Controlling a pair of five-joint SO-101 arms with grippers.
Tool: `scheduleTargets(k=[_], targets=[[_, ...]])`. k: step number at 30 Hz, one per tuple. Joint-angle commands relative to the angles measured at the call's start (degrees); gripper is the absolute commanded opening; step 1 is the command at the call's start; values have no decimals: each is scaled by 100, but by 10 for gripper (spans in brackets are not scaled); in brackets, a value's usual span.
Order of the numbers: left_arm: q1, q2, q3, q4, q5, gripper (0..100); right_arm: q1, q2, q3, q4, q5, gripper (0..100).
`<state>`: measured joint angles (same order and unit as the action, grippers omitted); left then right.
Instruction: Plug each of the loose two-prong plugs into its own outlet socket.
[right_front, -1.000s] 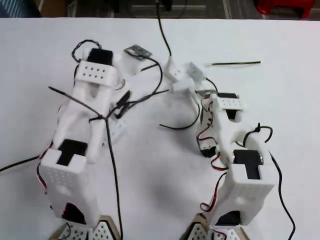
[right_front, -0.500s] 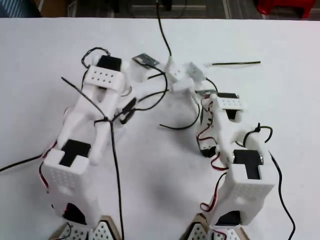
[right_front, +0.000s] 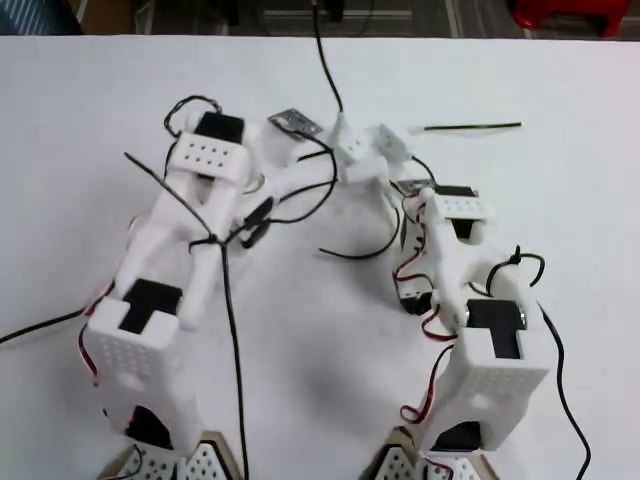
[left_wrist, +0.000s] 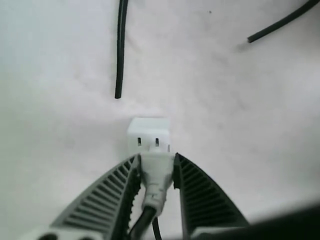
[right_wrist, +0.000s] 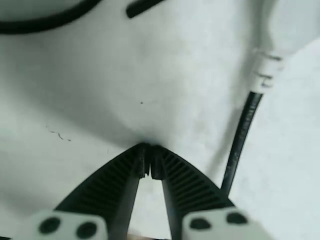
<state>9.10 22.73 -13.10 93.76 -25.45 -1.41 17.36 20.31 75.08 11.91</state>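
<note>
In the high view the outlet block (right_front: 350, 155) sits mid-table. The left arm (right_front: 190, 215) ends close beside it, and the right arm (right_front: 455, 260) ends near its other side.

In the left wrist view the left gripper (left_wrist: 156, 167) is clamped on a white plug (left_wrist: 156, 164), whose nose is against the outlet block (left_wrist: 149, 131) just under its two slots. Whether the prongs have entered, I cannot tell. The plug's long axis runs straight at the block, prongs leading, and its cord (left_wrist: 145, 220) trails back between the fingers. To seat it well, I would keep that axis square to the slotted face and push along it without twisting, as the loose block could slide away.

In the right wrist view the right gripper (right_wrist: 150, 162) is pinched together on nothing over the bare table (right_wrist: 100, 90). A second plug (right_wrist: 267, 55) lies beside it.
</note>
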Motion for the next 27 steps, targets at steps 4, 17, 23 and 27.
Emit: scheduleTargets(k=[4, 17, 23, 27], targets=[[66, -84, 519, -501, 62, 24, 31, -13, 9, -277, -62, 19], [-268, -84, 352, -651, 62, 24, 31, -13, 9, -277, -79, 19], [-224, -66, 501, -659, 26, 24, 31, -13, 9, -277, -79, 19], [-145, -66, 853, -1011, 53, 24, 31, -13, 9, -277, -79, 19]])
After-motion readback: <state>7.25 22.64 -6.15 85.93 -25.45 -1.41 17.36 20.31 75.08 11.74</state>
